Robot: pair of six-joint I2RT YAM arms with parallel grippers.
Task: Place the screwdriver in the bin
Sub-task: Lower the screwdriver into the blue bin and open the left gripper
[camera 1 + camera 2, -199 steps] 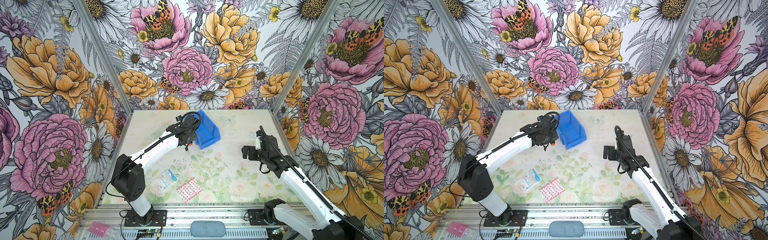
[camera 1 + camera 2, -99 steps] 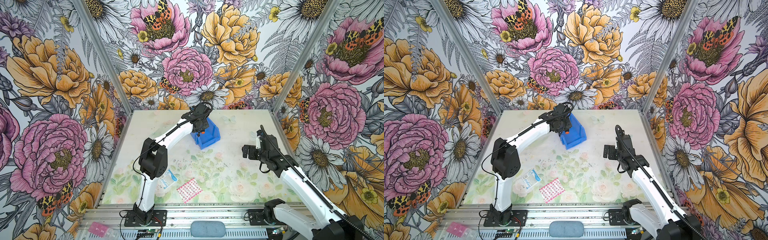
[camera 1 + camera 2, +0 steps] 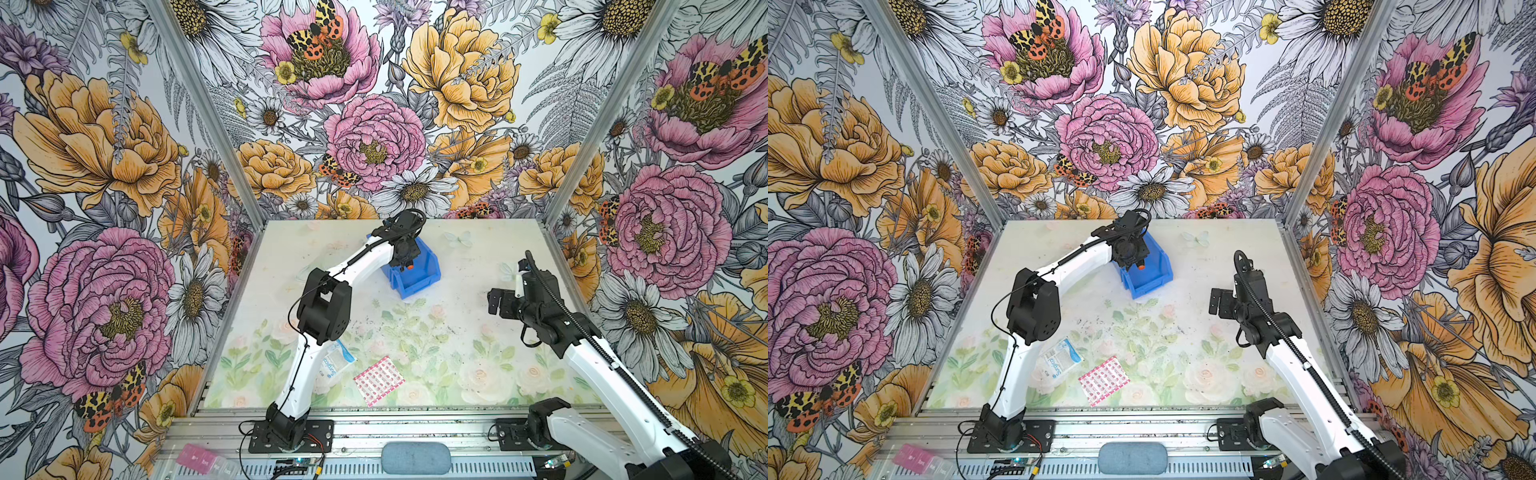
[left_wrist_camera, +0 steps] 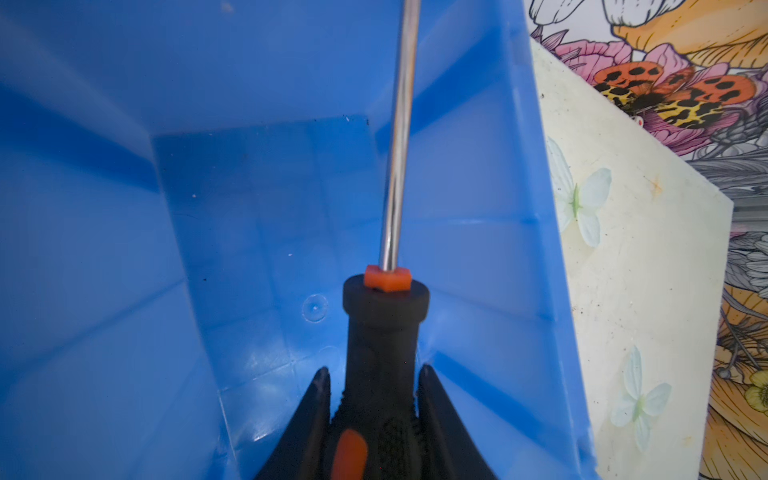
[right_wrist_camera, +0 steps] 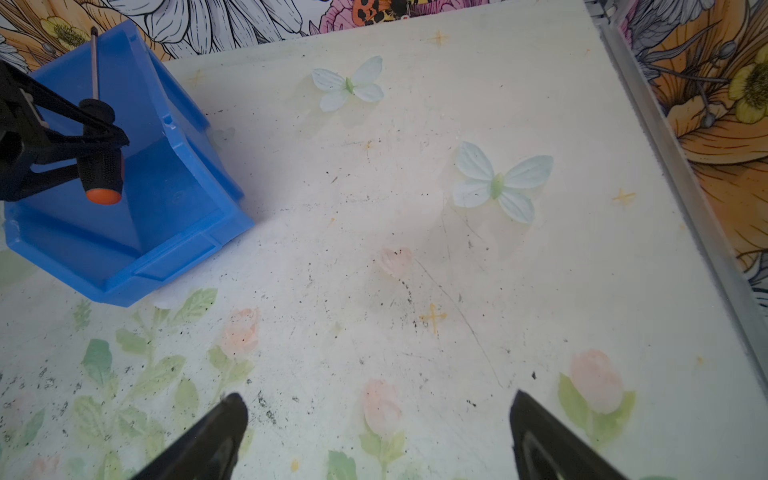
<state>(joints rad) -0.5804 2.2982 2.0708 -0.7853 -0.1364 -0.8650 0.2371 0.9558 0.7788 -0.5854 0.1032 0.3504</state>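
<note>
The blue bin (image 3: 420, 276) (image 3: 1152, 279) stands at the back middle of the table. My left gripper (image 3: 404, 262) (image 3: 1137, 262) hangs over its open top, shut on the screwdriver (image 3: 409, 267) (image 3: 1141, 267). In the left wrist view the fingers (image 4: 320, 390) clamp the black handle (image 4: 384, 332), and the metal shaft (image 4: 399, 145) points along the bin's inside wall (image 4: 83, 208). The right wrist view shows the screwdriver (image 5: 102, 166) held above the bin's floor (image 5: 166, 199), orange end toward the low front lip. My right gripper (image 3: 493, 300) (image 3: 1214, 303) (image 5: 377, 403) is open over bare table, to the right of the bin.
A white packet with blue print (image 3: 337, 360) and a pink patterned sheet (image 3: 379, 380) lie near the front of the table. A pink pill box (image 3: 199, 459) and a grey pad (image 3: 415, 457) sit on the front rail. Flowered walls close in three sides.
My left arm has swung right and back, carrying the screwdriver from beside the bin's left side to over its opening. The right arm has not moved.
</note>
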